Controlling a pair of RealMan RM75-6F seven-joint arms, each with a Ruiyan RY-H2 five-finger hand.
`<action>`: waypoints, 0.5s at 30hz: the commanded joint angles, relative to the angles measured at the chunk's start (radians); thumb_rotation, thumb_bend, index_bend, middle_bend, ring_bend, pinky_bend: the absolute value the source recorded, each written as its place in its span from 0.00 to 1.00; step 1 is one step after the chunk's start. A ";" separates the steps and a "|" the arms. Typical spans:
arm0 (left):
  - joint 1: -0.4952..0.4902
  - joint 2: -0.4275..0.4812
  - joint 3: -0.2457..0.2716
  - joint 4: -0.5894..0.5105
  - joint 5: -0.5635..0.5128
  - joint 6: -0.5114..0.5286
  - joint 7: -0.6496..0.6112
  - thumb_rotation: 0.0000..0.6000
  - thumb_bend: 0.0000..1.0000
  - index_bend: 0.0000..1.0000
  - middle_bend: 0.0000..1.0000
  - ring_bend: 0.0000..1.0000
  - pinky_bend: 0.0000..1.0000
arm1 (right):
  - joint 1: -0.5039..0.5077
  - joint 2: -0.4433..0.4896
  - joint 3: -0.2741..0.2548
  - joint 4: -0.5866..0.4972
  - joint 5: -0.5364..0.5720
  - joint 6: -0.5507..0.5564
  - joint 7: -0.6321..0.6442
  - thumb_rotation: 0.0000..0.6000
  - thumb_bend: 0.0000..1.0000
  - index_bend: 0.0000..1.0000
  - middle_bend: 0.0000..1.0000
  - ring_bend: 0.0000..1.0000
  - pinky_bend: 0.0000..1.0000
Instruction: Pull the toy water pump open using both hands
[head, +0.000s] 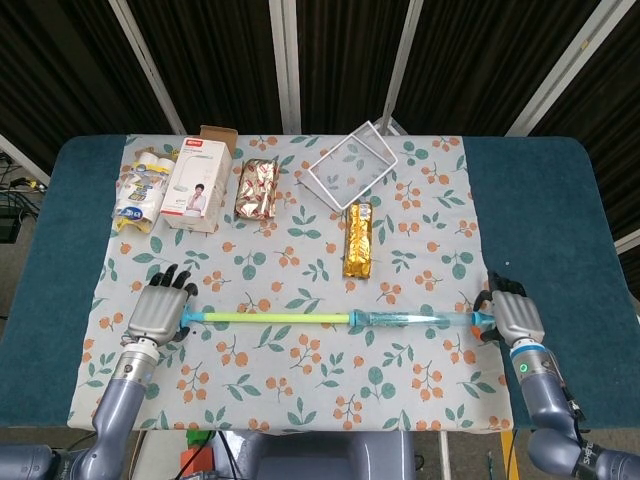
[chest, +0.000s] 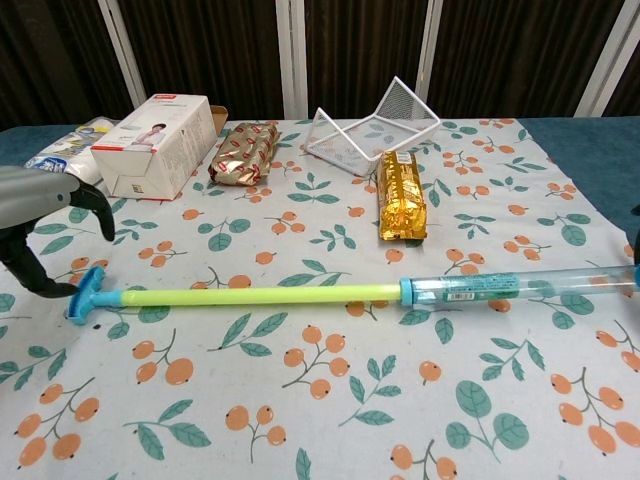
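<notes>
Across the leaf-print tablecloth (head: 300, 375) lies the extended green-and-clear plastic toy water pump (head: 340, 318), its handle beside the open left hand (head: 157, 311), its barrel end at the opened right hand (head: 512, 320).

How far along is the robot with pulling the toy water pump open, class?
Done: the yellow-green plunger rod is drawn far out of the clear blue-capped pump tube, lying on the floral tablecloth. In hand: the right hand is at the tube's end; the left hand is open, fingers off the blue T-handle. Left: seemingly just withdrawing both hands.
</notes>
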 joint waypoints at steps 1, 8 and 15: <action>0.004 0.005 -0.002 -0.003 0.009 -0.005 -0.015 1.00 0.12 0.09 0.04 0.00 0.10 | -0.003 0.001 0.001 -0.002 -0.009 0.002 0.011 1.00 0.41 0.00 0.00 0.00 0.00; 0.031 0.033 0.008 -0.030 0.054 -0.005 -0.078 1.00 0.11 0.08 0.04 0.00 0.10 | -0.018 0.009 0.002 -0.022 -0.041 0.016 0.041 1.00 0.41 0.00 0.00 0.00 0.00; 0.142 0.130 0.060 -0.055 0.180 0.039 -0.267 1.00 0.13 0.11 0.04 0.00 0.10 | -0.070 0.078 -0.027 -0.119 -0.166 0.073 0.077 1.00 0.41 0.00 0.00 0.00 0.00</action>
